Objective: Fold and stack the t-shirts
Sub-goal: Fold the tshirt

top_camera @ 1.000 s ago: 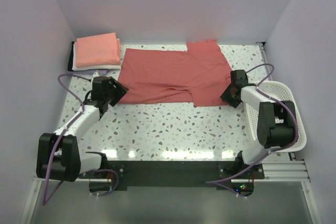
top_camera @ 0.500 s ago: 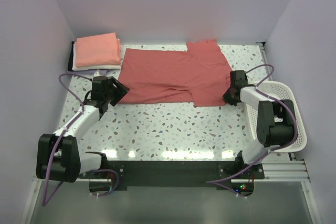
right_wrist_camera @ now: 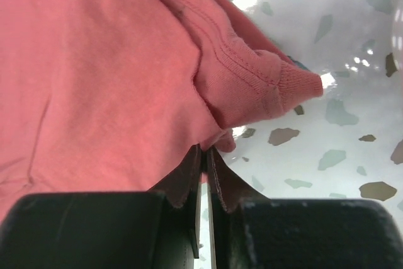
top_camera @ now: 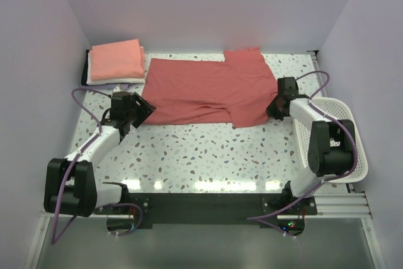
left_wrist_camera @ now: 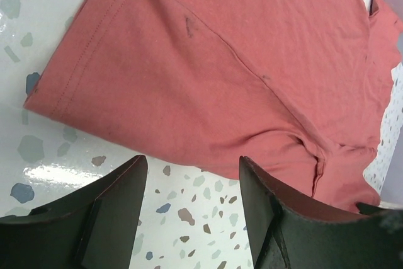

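Observation:
A dusty-red t-shirt [top_camera: 208,89] lies spread flat across the far half of the table. My left gripper [top_camera: 141,110] stands open just off its near left corner. In the left wrist view the shirt's hem [left_wrist_camera: 220,61] lies beyond the gripper [left_wrist_camera: 192,174], and only speckled table shows between the fingers. My right gripper [top_camera: 275,106] is at the shirt's right edge. In the right wrist view it [right_wrist_camera: 204,155] is shut on a bunched fold of the shirt [right_wrist_camera: 107,61]. A folded salmon-pink t-shirt [top_camera: 116,58] tops a white one [top_camera: 119,80] at the far left corner.
A white lattice basket [top_camera: 343,137] stands at the table's right edge, beside the right arm. Lavender walls enclose the table on three sides. Terrazzo tabletop [top_camera: 201,149] lies between the shirt and the arm bases.
My right gripper has shut on the shirt's right edge and shifted slightly toward the far side. The left arm has stayed in place, still open.

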Action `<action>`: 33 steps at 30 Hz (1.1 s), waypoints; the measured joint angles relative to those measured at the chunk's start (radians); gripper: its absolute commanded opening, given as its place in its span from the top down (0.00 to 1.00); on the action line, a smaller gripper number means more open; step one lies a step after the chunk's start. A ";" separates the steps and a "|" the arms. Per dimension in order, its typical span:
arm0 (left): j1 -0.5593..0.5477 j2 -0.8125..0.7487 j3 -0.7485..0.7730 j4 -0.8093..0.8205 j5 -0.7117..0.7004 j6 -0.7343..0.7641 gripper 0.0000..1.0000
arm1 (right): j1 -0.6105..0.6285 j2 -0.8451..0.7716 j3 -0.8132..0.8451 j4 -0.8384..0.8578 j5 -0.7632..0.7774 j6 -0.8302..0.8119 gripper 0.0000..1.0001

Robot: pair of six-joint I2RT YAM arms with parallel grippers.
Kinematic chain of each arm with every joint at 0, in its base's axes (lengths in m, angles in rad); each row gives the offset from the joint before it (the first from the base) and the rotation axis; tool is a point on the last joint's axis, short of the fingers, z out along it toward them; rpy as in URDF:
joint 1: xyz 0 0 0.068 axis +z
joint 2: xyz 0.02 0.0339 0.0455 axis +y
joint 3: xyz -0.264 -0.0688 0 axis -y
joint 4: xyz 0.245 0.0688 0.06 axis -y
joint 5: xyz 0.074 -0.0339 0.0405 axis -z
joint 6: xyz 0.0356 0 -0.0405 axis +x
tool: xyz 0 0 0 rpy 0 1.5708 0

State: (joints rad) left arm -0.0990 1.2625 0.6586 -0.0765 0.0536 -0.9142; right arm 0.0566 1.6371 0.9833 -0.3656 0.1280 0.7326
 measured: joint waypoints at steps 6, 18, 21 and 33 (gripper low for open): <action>0.000 0.026 0.000 0.000 0.004 0.000 0.35 | 0.000 0.012 0.080 -0.017 -0.044 -0.008 0.91; 0.000 0.028 0.000 0.000 0.004 0.000 0.35 | 0.000 0.012 0.052 -0.021 -0.085 -0.027 0.71; 0.000 0.028 0.000 0.000 0.004 0.000 0.35 | 0.000 0.012 0.031 -0.018 -0.095 -0.031 0.70; 0.000 0.032 0.000 0.000 0.005 0.000 0.35 | 0.000 0.012 -0.004 -0.011 -0.117 -0.035 1.00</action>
State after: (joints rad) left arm -0.0986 1.2942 0.6586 -0.0765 0.0589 -0.9142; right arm 0.0566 1.6489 0.9791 -0.3771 0.0113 0.6975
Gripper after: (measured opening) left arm 0.648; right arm 0.028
